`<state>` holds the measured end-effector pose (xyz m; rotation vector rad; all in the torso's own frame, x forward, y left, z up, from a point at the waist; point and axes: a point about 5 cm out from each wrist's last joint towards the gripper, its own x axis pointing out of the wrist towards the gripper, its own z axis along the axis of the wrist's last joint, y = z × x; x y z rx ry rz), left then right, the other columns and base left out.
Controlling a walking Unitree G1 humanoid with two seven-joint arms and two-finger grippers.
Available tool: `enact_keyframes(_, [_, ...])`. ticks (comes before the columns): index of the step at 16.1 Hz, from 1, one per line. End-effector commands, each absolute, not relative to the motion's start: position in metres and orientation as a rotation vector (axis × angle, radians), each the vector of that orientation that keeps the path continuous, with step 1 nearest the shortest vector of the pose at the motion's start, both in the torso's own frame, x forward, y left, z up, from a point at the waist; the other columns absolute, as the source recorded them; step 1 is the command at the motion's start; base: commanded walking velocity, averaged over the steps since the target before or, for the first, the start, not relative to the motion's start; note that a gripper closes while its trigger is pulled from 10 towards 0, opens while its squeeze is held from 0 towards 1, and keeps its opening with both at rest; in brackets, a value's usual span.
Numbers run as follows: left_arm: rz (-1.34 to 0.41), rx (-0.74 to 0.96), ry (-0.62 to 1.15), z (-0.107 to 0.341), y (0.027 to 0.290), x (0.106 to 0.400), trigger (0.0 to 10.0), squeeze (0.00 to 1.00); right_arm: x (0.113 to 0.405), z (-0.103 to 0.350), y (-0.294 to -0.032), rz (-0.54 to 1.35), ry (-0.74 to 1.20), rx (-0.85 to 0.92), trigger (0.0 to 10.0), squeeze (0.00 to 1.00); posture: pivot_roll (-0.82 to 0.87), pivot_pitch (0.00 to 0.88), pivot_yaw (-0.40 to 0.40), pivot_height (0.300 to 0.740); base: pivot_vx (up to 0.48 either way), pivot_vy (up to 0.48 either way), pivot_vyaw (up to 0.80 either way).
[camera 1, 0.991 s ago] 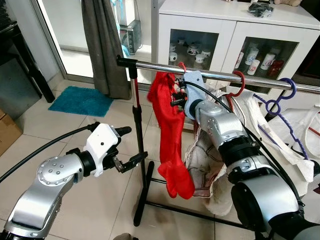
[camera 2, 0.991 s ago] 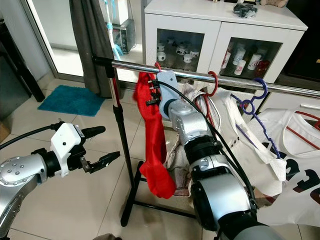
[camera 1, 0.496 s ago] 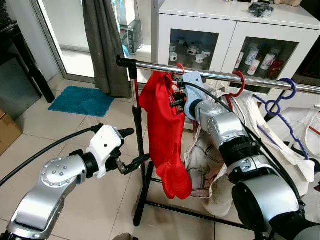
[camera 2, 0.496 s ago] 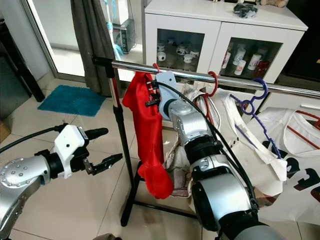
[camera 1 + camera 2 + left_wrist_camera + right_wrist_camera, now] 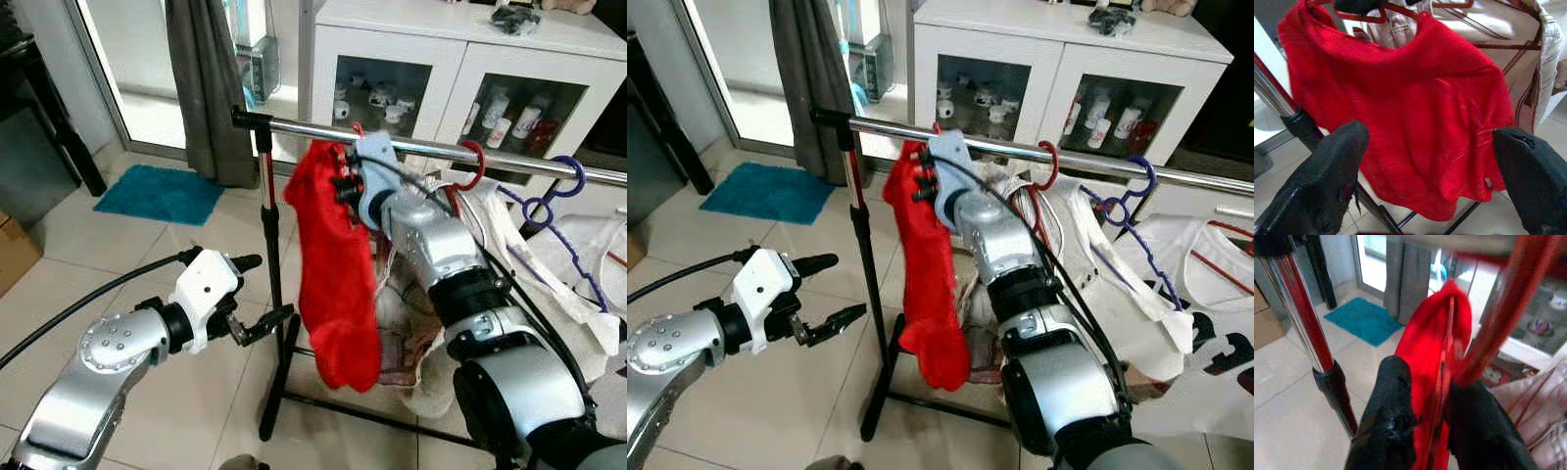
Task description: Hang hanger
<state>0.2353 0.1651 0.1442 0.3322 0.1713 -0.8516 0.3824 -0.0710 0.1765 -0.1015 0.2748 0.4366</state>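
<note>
At the lower left of the head view I see my left end effector (image 5: 257,296) held low beside the rack's black upright post (image 5: 273,294), its two black fingers spread apart and holding nothing. In the centre a red shirt (image 5: 338,264) hangs on a red hanger (image 5: 1498,313), whose hook sits at the chrome rail (image 5: 441,149) crossing the upper frame. My right end effector (image 5: 1432,406) is raised to the rail, fingers clamped on the hanger and red cloth. Right of it, white garments (image 5: 490,255) hang from red and purple hooks, before a white glass-fronted cabinet (image 5: 460,69).
</note>
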Motion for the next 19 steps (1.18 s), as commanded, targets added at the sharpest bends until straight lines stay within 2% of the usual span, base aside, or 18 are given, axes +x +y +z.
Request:
enact_keyframes(1, [-0.854,0.34,0.164,0.146,0.162,0.234,10.0,0.0,0.381,0.179,-0.076,0.441,0.274,-0.078,10.0,1.0,0.02,0.0,-0.018,0.74,0.0,0.0,0.0])
enact_keyframes(6, [-0.841,0.345,0.163,0.148,0.163,0.234,10.0,0.0,0.379,0.191,-0.089,0.41,0.276,-0.106,10.0,1.0,0.0,0.0,-0.016,0.74,0.0,0.0,0.0])
enact_keyframes(7, [-0.841,0.347,0.165,0.147,0.164,0.234,10.0,0.0,0.379,0.189,-0.092,0.398,0.301,-0.123,10.0,0.03,0.0,0.0,-0.016,0.74,0.0,0.0,0.0])
enact_keyframes(12, [-0.845,0.355,0.171,0.147,0.163,0.234,10.0,0.0,0.375,0.178,-0.09,0.405,0.381,-0.136,10.0,0.0,0.0,0.0,-0.018,0.74,0.0,0.0,0.0])
enact_keyframes(13, [-0.845,0.356,0.171,0.147,0.163,0.234,10.0,0.0,0.375,0.177,-0.09,0.401,0.385,-0.131,6.8,0.0,0.0,0.0,-0.019,0.74,0.0,0.0,0.0])
enact_keyframes(14, [-0.845,0.357,0.171,0.148,0.163,0.233,10.0,0.0,0.375,0.176,-0.091,0.392,0.393,-0.132,0.0,0.0,0.0,0.0,-0.019,0.74,0.0,0.0,0.0])
enact_keyframes(19, [-0.847,0.361,0.174,0.147,0.163,0.233,10.0,0.0,0.375,0.176,-0.092,0.385,0.397,-0.136,0.0,0.0,0.0,0.0,-0.018,0.74,0.0,0.0,0.0])
